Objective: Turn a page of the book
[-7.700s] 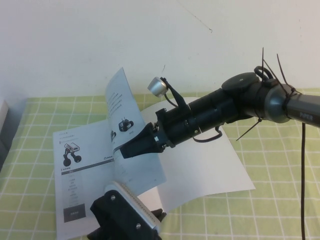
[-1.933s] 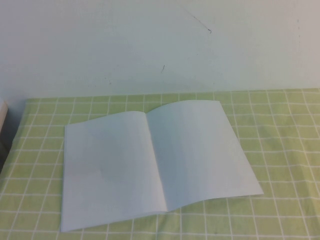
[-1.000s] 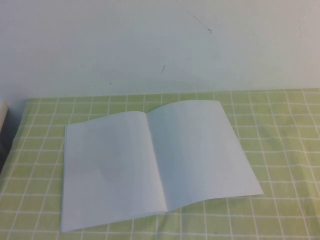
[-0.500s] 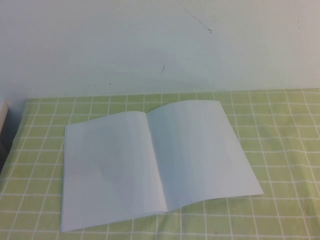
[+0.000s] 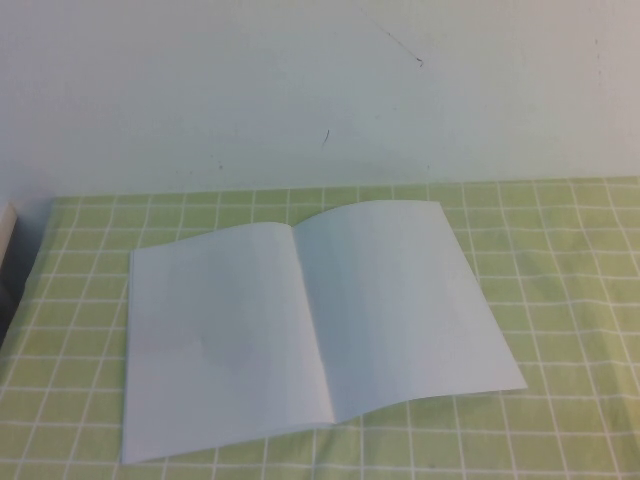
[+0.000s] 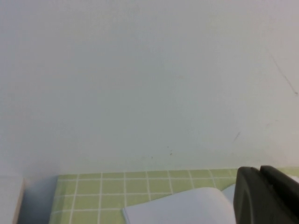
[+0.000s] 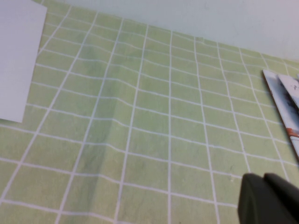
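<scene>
Although neither arm appears in the high view, part of each gripper shows in its own wrist view: the right gripper (image 7: 268, 198) is a dark block with its fingers pressed together and holding nothing, hanging above bare cloth well apart from the book; the left gripper (image 6: 266, 193) is a similar dark block near the far left part of the book, and its fingers are closed on nothing. Beyond the grippers, the book (image 5: 310, 325) lies open and flat near the middle of the table, both facing pages blank white, the spine running from the far edge toward the near edge. On the left half, the page (image 5: 215, 340) rests flat with its blank side up; the right half bows slightly upward near the spine. Beneath the book, a light green tablecloth (image 5: 560, 250) ruled with a white grid covers the table, with a soft crease visible in the right wrist view. At the far right of that view, printed white sheets (image 7: 285, 105) lie on the cloth. Behind the table stands a plain white wall (image 5: 320, 90) with a few small dark marks.
</scene>
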Controlling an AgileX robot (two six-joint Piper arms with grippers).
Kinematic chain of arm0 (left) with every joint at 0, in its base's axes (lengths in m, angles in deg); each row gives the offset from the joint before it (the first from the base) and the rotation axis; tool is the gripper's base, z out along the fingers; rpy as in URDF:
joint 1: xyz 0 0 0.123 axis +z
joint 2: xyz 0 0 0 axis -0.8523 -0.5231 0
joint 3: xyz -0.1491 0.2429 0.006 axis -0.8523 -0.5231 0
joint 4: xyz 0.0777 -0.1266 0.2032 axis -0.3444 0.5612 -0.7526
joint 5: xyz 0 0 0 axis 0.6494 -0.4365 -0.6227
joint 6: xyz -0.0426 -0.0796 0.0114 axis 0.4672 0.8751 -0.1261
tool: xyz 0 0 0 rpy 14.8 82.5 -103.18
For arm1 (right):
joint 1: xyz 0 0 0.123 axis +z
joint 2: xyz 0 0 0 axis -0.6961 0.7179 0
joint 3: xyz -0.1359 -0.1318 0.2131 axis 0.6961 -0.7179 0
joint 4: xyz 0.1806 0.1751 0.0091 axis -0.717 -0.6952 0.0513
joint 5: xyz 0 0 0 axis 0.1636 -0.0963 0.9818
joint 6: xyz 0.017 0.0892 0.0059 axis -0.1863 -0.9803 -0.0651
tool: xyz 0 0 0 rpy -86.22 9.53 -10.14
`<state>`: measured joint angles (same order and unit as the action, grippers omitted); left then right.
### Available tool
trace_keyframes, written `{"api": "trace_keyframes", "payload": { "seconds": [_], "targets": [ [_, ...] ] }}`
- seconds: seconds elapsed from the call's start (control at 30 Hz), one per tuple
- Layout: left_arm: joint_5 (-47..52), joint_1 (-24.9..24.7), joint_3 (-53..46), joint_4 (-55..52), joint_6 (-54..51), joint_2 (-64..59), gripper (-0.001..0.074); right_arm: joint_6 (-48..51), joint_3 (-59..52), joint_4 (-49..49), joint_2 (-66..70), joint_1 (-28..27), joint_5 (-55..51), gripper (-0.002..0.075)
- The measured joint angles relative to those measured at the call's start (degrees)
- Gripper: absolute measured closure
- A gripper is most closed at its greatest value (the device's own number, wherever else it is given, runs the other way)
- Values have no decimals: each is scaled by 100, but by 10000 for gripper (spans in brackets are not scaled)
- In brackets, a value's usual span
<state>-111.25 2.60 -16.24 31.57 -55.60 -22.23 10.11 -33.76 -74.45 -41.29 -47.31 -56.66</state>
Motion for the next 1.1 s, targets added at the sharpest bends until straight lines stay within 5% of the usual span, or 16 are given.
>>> {"api": "trace_keyframes", "payload": {
  "seconds": [0.2,0.37,0.47,0.7,0.83,1.1],
  "targets": [
    [701,0,-24,-34,347,0,739,0,0,0,0,0,0,729],
    [817,321,-696,-2355,3141,-142,739,0,0,9,0,0,0,729],
    [1427,1207,-1221,-4370,5319,-362,739,0,0,9,0,0,0,729],
    [4953,4425,-1791,-8388,9326,-145,739,0,0,20,0,0,0,729],
    [5978,5433,-2041,-9054,9731,472,739,0,0,20,0,-9,0,729],
    [6265,5974,-2229,-9489,9235,1464,739,0,0,30,0,-9,0,729]
  ]
}}
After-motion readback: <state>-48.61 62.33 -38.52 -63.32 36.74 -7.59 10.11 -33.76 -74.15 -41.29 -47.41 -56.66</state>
